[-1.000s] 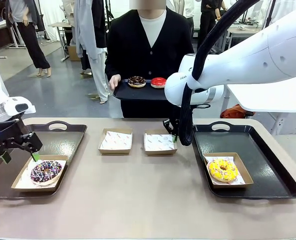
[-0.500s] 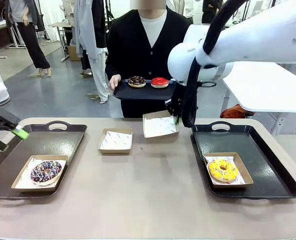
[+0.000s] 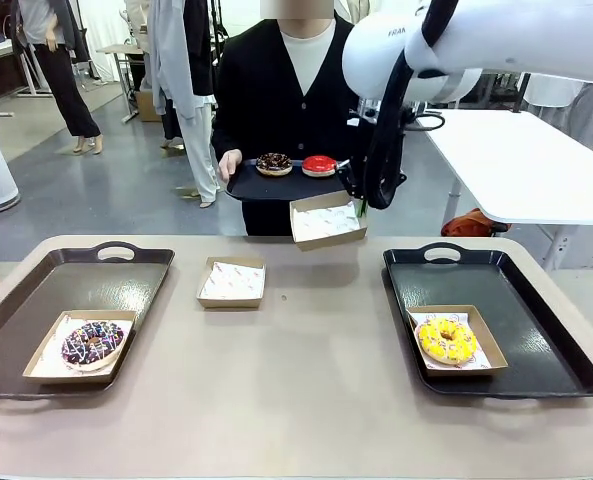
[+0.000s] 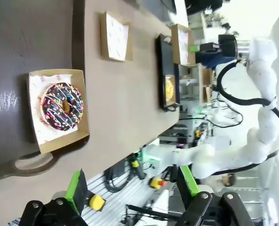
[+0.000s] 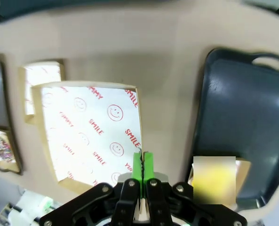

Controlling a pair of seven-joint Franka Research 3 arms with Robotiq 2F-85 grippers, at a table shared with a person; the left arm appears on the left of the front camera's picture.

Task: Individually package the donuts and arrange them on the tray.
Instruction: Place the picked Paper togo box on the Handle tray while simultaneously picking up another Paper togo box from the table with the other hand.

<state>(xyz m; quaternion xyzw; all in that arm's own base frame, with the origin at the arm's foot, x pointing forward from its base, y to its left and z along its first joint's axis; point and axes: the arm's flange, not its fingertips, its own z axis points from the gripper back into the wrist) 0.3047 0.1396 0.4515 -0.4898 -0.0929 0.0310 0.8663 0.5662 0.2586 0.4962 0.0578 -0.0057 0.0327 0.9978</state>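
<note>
Right gripper (image 3: 360, 207) is pinched shut on just the thin rim of an empty paper-lined box (image 3: 326, 220), holding it tilted in mid-air. The red donut (image 3: 318, 164) is at its 12 o'clock on the person's black tray (image 3: 251, 186), next to a chocolate donut (image 3: 273, 161).

My worry is that an edge-only grip could let the box sag or slip once a donut lands in it. It could also bump the tray.

The yellow donut (image 3: 447, 340) is boxed at 4 o'clock and the sprinkled donut (image 3: 92, 342) at 8 o'clock. Left gripper (image 4: 131, 186) is wide open and empty.

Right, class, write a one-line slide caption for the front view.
Right gripper holds an empty brown paper-lined cardboard box up near the person's black donut tray.
</note>
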